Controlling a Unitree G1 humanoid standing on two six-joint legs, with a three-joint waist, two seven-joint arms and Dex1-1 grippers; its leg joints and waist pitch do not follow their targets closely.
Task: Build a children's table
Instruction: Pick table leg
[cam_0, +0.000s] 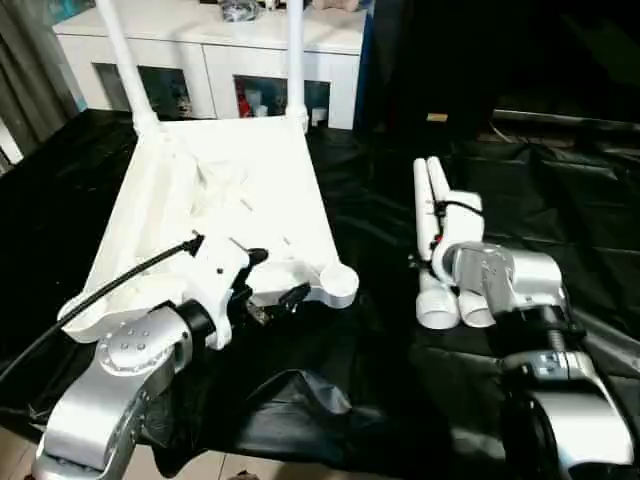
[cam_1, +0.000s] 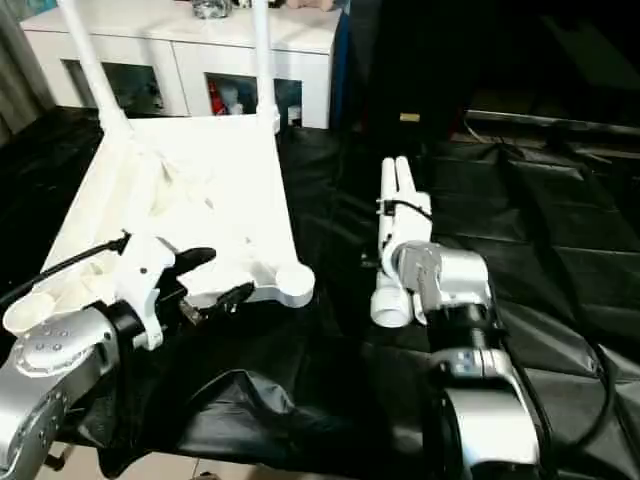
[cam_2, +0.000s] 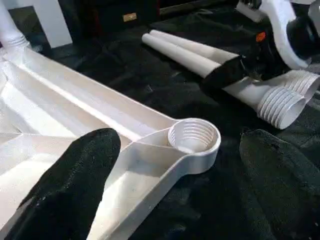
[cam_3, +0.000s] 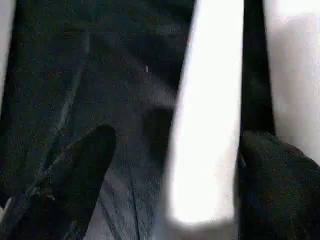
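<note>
The white table top (cam_0: 230, 200) lies upside down on black cloth, ribbed underside up. Two legs (cam_0: 125, 55) (cam_0: 295, 50) stand in its far corner sockets. The near right socket (cam_2: 194, 137) is empty, as is the near left socket (cam_1: 25, 312). Two loose legs (cam_0: 432, 200) lie side by side to the right. My left gripper (cam_0: 275, 278) is open over the top's near edge, just left of the near right socket. My right gripper (cam_3: 175, 190) hangs open over the loose legs, its fingers (cam_3: 75, 185) either side of one leg.
A white cabinet (cam_0: 230, 60) with glass doors stands behind the table top. Black cloth (cam_0: 380, 380) covers the whole work surface, wrinkled near the front edge. A black cable (cam_0: 110, 285) runs from my left wrist off to the left.
</note>
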